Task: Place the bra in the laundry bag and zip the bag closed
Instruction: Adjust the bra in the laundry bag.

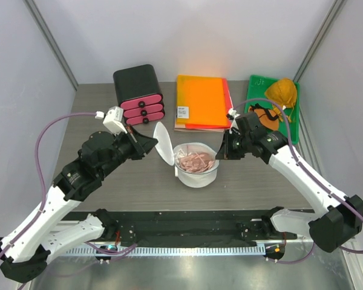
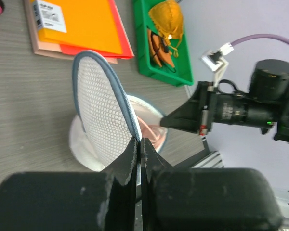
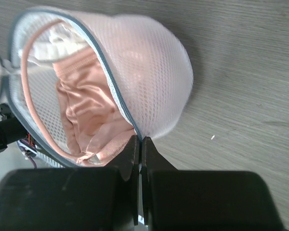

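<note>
Tabletop [image 1: 254,181] centre: laundry bag [image 1: 196,174] open, lid half upright | bra [image 1: 195,161] pink, bunched in lower half, partly veiled by mesh | left end effector [image 2: 138,143] clamped on lid rim | right end effector [image 3: 138,140] pinching lower rim | zipper pull not discernible in any view

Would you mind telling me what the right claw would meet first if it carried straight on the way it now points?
The right claw is shut on the zipper rim of the laundry bag, so it would probably push into that open half first, then the bra inside.
</note>
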`<state>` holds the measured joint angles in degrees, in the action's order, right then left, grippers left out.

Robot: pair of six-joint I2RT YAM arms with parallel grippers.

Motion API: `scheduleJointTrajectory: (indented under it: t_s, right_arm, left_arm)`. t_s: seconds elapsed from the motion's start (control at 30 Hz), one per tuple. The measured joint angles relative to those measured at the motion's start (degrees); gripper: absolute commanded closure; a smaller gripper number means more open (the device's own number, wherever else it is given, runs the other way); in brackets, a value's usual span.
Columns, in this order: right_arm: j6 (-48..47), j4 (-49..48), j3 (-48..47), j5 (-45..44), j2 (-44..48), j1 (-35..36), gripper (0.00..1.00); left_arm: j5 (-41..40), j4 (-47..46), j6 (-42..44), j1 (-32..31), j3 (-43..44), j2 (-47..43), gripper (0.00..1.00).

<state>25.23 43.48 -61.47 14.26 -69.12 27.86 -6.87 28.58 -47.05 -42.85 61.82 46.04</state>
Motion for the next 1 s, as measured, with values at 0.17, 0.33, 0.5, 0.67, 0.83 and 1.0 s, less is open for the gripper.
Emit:
scheduleJointTrajectory:
  t_s: [0.17, 0.33, 0.5, 0.67, 0.83, 1.0]
  right_arm:
    - [-1.2, 1.2, 0.0, -0.3, 1.2, -0.8, 0.99]
    - [-2.4, 2.2, -0.6, 1.1, -2.1, -1.7, 0.99]
    - [-2.5, 0.2, -2.6, 3.9, -3.1, -1.2, 0.97]
    - [-1.9, -3.7, -2.5, 4.0, -6.3, -0.6, 0.85]
    - [-1.8, -6.1, 2.9, 2.8, -7.5, -0.5, 0.57]
    - [-3.8, 2.1, 0.1, -6.3, -7.7, 1.2, 0.42]
  left_arm:
    - [-2.4, 2.5, 1.0, 0.0, -0.2, -0.5, 1.0]
    - [-0.7, 2.4, 2.8, 0.2, -0.1, 1.0, 1.0]
    - [1.0, 1.4, 4.7, 0.1, 0.0, 2.3, 1.0]
    - [2.4, -0.4, 4.7, 0.2, -0.2, 4.6, 1.0]
    - [4.9, -4.2, 3.1, 0.2, -4.5, 6.8, 0.99]
    - [8.1, -5.6, 1.1, 0.2, -7.9, 8.5, 1.0]
